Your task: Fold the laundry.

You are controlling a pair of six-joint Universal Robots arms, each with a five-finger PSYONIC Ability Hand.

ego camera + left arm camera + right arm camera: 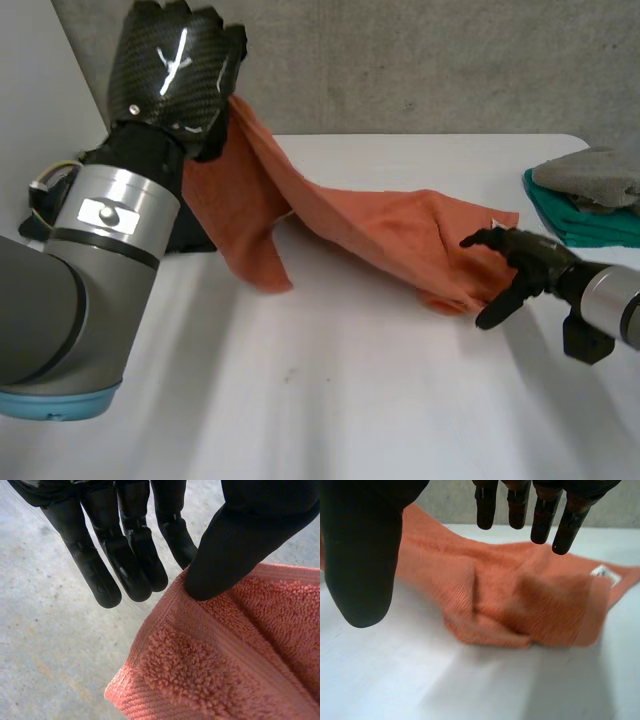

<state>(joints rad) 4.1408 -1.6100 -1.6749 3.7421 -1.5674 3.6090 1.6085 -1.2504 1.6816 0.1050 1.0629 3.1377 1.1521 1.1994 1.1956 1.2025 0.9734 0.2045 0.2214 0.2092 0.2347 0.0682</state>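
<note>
**A:** How far along is the folding?

**B:** Barely begun, I'd say. The left hand [180, 75] is raised, pinching a hemmed corner of the orange towel [400, 235] between its thumb [225, 555] and straight fingers. From there the towel slopes down in a long, twisted drape.

**A:** No fold made yet?

**B:** No neat one. The towel's low end lies bunched and doubled over on the surface [350, 400], with a white label [603, 572] showing at its edge. The right hand [520, 270] hovers just beside that end, fingers spread and thumb apart, holding nothing. I think the towel needs spreading flat before any real fold.

**A:** Anything finished?

**B:** Just to the right of the towel's low end sits a stack: teal towels [590, 225] with a grey cloth [590, 175] on top. They look folded already.

**A:** And the setting?

**B:** The surface is white and smooth. Something dark [195, 235] lies behind the towel's hanging part; I can't tell what it is. Behind it all stands a bare grey concrete wall [400, 60].
</note>
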